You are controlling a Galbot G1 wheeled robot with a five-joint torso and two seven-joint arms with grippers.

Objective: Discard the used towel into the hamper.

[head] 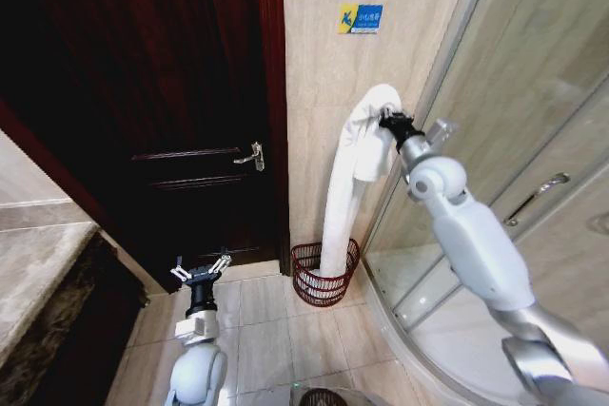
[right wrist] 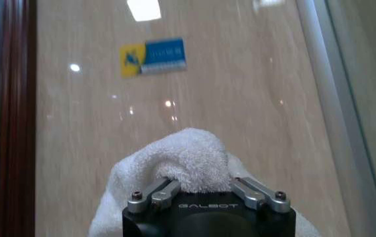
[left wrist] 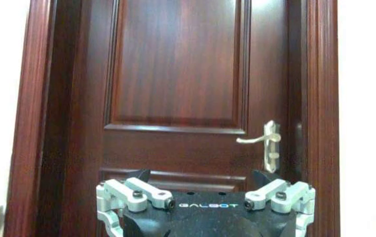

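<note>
Well above the floor tiles, the left gripper [head: 201, 273] waits with its claw spread, facing the door [left wrist: 174, 74]. Higher up, the right gripper [head: 391, 123] pinches the towel [head: 347, 187] — its long axis hangs straight down, the lower end already inside the hamper [head: 324, 278] directly beneath.

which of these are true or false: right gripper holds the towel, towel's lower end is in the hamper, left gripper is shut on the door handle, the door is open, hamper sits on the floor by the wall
1. The right gripper is shut on the towel: true.
2. The towel's lower end hangs into the hamper: true.
3. The left gripper is shut on the door handle: false; it is open, apart from the handle.
4. The door is open: false; it is closed.
5. The hamper sits on the floor by the wall: true.
</note>
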